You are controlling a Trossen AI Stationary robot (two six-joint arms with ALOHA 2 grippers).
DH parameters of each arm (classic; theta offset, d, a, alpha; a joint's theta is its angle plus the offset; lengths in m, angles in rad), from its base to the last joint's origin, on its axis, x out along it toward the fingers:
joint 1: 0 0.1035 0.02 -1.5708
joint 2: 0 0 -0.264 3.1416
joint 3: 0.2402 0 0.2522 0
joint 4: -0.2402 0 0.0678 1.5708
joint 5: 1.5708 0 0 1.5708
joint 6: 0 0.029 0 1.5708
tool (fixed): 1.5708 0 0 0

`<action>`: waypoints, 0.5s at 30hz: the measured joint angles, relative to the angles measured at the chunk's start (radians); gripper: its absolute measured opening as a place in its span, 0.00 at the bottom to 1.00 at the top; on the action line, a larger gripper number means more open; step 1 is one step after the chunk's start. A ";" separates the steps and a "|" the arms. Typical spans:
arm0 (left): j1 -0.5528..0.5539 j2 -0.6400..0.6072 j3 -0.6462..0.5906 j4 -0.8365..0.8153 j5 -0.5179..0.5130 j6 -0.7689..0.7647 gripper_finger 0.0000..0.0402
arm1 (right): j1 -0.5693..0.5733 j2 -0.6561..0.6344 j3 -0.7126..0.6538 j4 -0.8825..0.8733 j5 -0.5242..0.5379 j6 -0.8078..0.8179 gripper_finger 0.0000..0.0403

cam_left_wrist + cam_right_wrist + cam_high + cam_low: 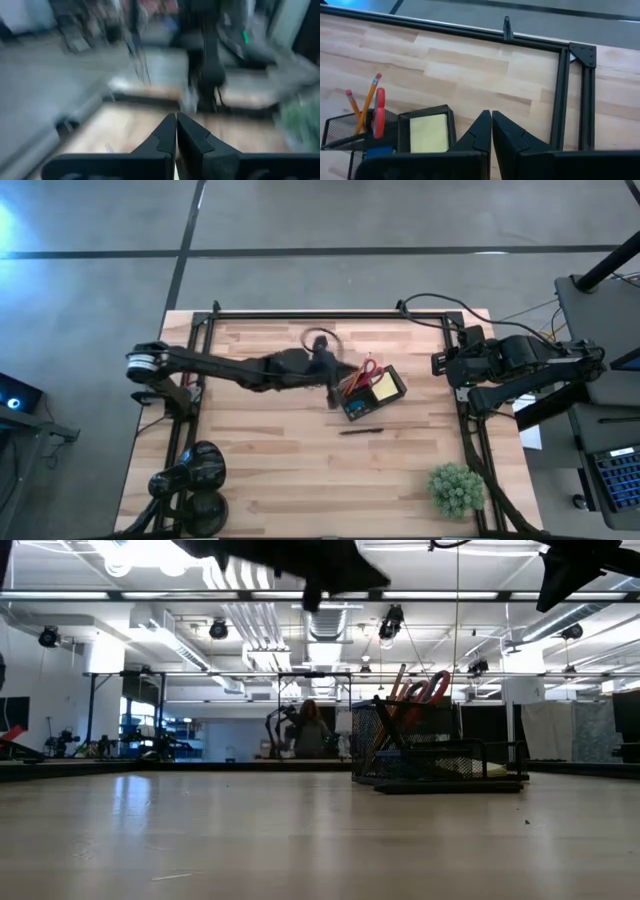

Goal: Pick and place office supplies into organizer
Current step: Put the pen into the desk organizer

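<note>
The organizer (388,404) is a dark mesh box right of the table's middle. In it red-handled scissors (370,370) and orange pencils (369,100) stand upright, and a yellow note pad (428,133) and a blue piece (380,150) lie inside. A dark pen (360,432) lies flat on the table just near of the organizer. My left gripper (176,122) is shut and empty, pointing level, high above the table just left of the organizer. My right gripper (491,120) is shut and empty, raised over the table's right edge.
A green spiky plant ball (455,488) sits at the near right corner. A black round lamp-like object (195,475) stands at the near left. A black metal frame (560,100) runs along the table's edges. Bare wood lies near of the pen.
</note>
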 joint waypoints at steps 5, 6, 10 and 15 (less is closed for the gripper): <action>0.014 0.090 0.086 -0.331 0.345 -0.020 0.00 | 0.000 -0.002 0.000 0.000 -0.021 -0.024 0.02; 0.001 0.116 0.130 -0.414 0.361 -0.018 0.00 | 0.000 -0.003 0.000 0.000 -0.024 -0.029 0.02; -0.058 0.241 0.345 -0.771 0.299 0.101 0.00 | 0.000 -0.001 0.000 0.002 -0.074 -0.036 0.02; -0.066 0.377 0.503 -0.940 0.341 0.002 0.10 | 0.000 0.045 -0.016 0.127 -0.363 -0.242 0.06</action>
